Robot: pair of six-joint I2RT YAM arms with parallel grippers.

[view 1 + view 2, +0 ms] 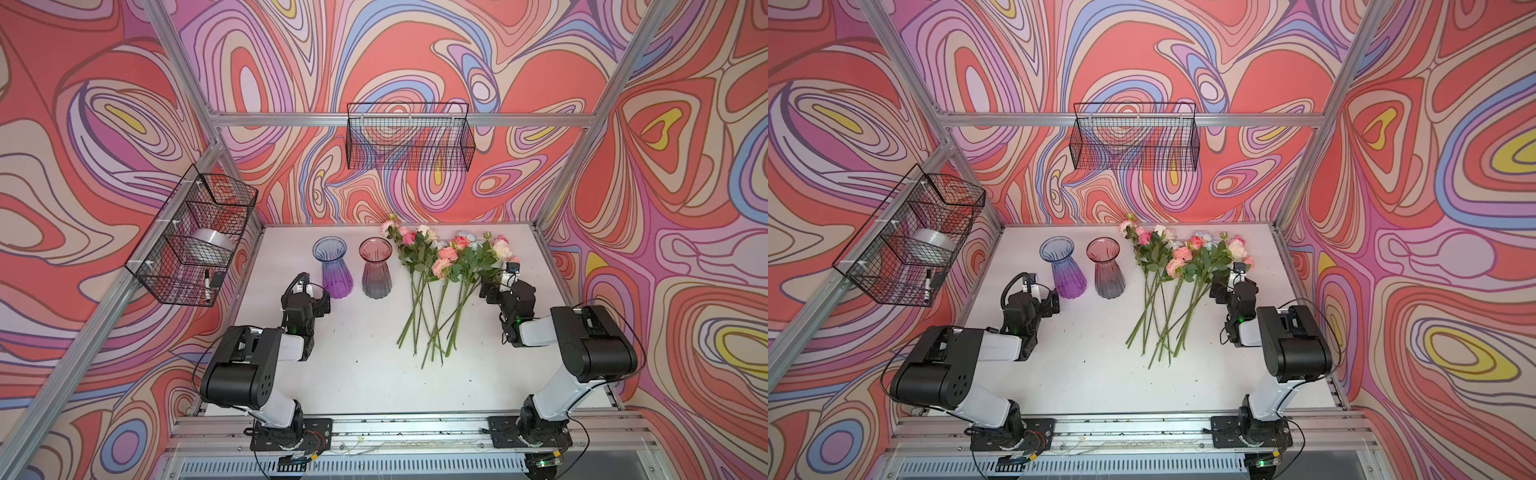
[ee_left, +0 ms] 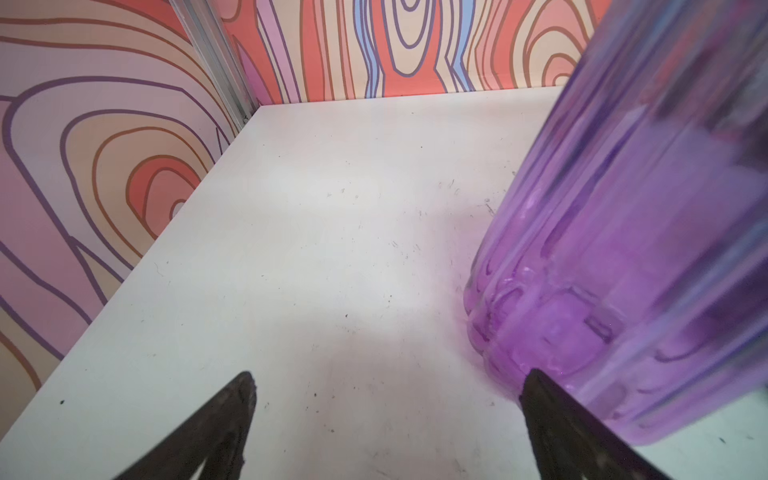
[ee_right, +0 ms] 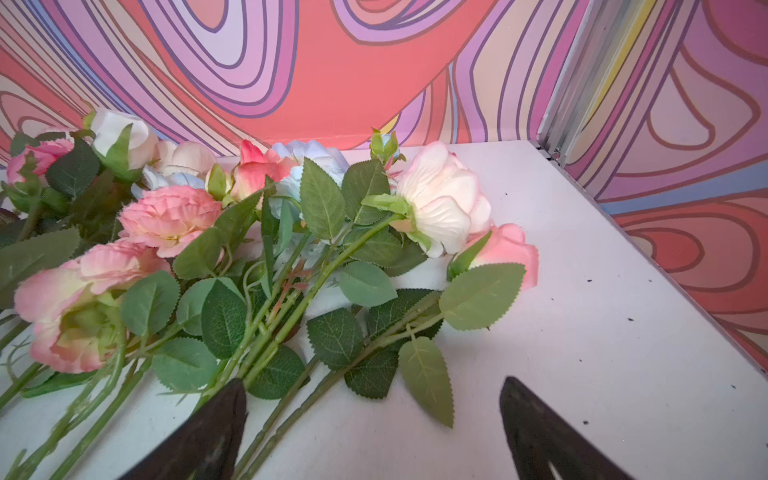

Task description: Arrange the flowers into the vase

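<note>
The right gripper (image 3: 372, 382), jaws wide and empty, is the nearer: the outermost stems of the roses (image 3: 249, 257) run obliquely between its jaws, heads beyond.

Both top views are looking steeply down from high up front, sharing the whole white counter (image 1: 365, 374) (image 1: 1092, 374). The left wrist view is sitting low, close beside the ribbed purple glass vase (image 2: 623, 249); the right wrist view is closely facing the pink-and-white long-stemmed roses (image 3: 324, 199).
</note>
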